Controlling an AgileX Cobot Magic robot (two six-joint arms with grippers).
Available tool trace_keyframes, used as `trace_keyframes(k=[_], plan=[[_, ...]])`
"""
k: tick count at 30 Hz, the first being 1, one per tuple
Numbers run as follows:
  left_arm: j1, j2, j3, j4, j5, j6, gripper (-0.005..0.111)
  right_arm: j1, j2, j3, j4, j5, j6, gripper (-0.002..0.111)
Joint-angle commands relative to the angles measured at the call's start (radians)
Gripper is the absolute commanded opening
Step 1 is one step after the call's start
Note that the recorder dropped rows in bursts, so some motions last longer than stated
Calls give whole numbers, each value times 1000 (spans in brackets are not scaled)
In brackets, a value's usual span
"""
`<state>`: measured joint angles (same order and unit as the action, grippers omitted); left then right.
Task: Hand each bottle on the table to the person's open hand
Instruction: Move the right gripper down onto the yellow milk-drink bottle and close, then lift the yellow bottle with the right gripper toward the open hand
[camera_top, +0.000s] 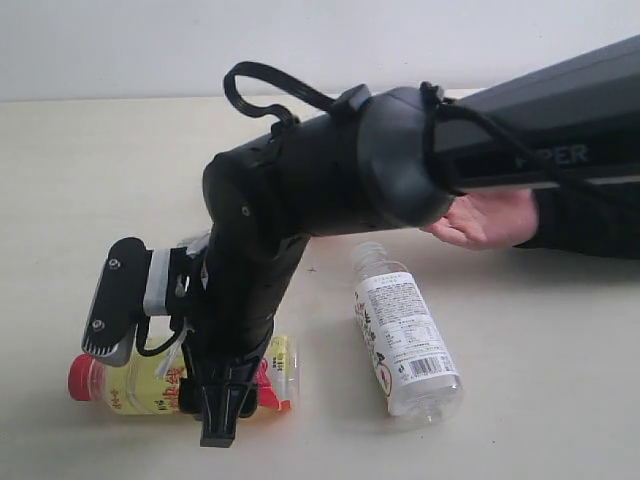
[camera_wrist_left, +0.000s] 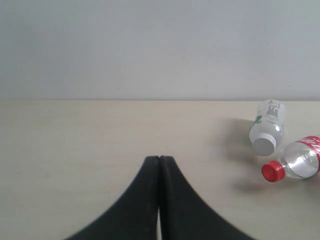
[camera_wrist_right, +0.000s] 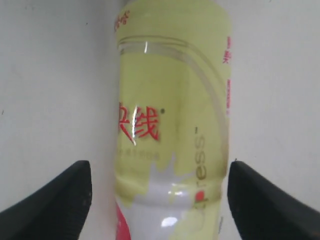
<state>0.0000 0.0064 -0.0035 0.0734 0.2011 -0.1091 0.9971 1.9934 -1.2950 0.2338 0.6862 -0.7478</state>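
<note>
A yellow-labelled bottle (camera_top: 140, 385) with a red cap lies on its side on the table (camera_top: 90, 200) at the front left. My right gripper (camera_top: 222, 415) reaches down over it, open. In the right wrist view the yellow bottle (camera_wrist_right: 170, 100) lies between the spread fingers of the right gripper (camera_wrist_right: 160, 167), with a small gap on each side. The white-labelled bottle (camera_top: 405, 340) lies in the middle. The person's open hand (camera_top: 490, 218) waits palm up at the right. My left gripper (camera_wrist_left: 159, 159) is shut and empty.
The left wrist view shows two more bottles lying on the table: one with a green-white label and white cap (camera_wrist_left: 269, 127), and a clear one with a red cap (camera_wrist_left: 297, 162). My right arm (camera_top: 400, 160) spans the scene from the upper right.
</note>
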Motion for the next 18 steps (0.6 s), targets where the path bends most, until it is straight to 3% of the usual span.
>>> trace_keyframes(k=[1,13,15,18], plan=[[0,-6,3,3,-2,0,0,3,34,-12,-16,-5,2,73],[0,-6,3,3,-2,0,0,3,90,-14,-30,-18,48,68],[0,-6,3,3,-2,0,0,3,90,-14,-30,-18,48,60],[0,-6,3,3,-2,0,0,3,84,-14,-17,-16,48,30]])
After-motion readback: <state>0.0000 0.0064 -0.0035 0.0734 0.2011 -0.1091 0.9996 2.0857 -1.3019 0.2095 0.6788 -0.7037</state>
